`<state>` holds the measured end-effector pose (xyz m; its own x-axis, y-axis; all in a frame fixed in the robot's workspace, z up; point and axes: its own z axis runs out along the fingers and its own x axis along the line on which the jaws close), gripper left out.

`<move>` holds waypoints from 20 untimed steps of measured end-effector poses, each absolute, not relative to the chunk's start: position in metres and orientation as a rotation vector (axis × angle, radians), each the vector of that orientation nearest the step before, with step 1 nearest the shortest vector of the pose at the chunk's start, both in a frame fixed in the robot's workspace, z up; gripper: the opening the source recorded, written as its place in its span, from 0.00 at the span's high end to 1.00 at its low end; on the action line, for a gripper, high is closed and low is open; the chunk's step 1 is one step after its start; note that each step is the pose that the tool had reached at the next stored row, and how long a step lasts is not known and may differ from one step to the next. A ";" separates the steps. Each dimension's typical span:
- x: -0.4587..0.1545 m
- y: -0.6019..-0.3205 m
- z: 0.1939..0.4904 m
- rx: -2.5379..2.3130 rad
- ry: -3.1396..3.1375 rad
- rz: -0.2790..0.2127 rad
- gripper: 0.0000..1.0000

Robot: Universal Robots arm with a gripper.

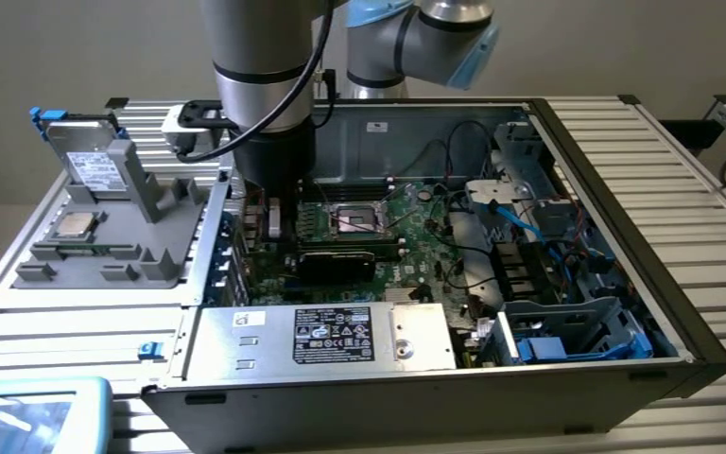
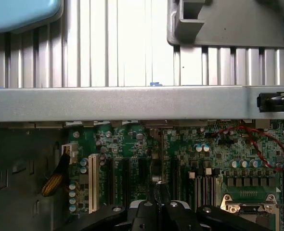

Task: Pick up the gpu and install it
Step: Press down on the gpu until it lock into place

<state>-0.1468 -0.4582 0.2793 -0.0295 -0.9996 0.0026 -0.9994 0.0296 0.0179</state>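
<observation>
I am working the seating step, as I judge it: the end effector [image 2: 156,188] is pinched together on nothing, near a thin dark edge that I am taking to be the gpu [image 2: 158,161], seen edge-on from the wrist. The gripper is over the row of expansion slots [image 2: 132,175] beside the CPU socket [image 2: 250,198], on the socket's side toward the case's rear wall [image 2: 132,103]. I cannot tell whether the card's lower edge is touching a slot or just above one.

To do this well, I am thinking the card's edge has to be running parallel to the slot and directly in line with it, not with a neighbour, since the slots beside the socket are lying close together. The bracket end should be meeting the rear wall's opening squarely. Any tilt along the card's length would let one end seat first and jam, so I am favouring a straight, level press. The red wire [image 2: 250,134], between the socket and the case's rear wall, seems well apart from the path.

In the exterior view the arm [image 1: 262,85] is standing nearly upright, its last section reaching straight down into the open computer case [image 1: 615,227] beside the CPU socket, again on the rear-wall side. The wrist is pointing down at the motherboard [image 1: 433,232], with a cable looping off the arm above the case.
</observation>
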 end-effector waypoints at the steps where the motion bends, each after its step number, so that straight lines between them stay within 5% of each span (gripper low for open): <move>1: -0.148 -0.458 0.279 2.178 -2.244 -0.017 0.88; 20: -0.148 -0.451 0.276 2.201 -2.220 -0.018 0.88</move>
<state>-0.1475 -0.4507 0.2755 -0.0084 -1.0000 0.0025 -0.9998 0.0084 0.0189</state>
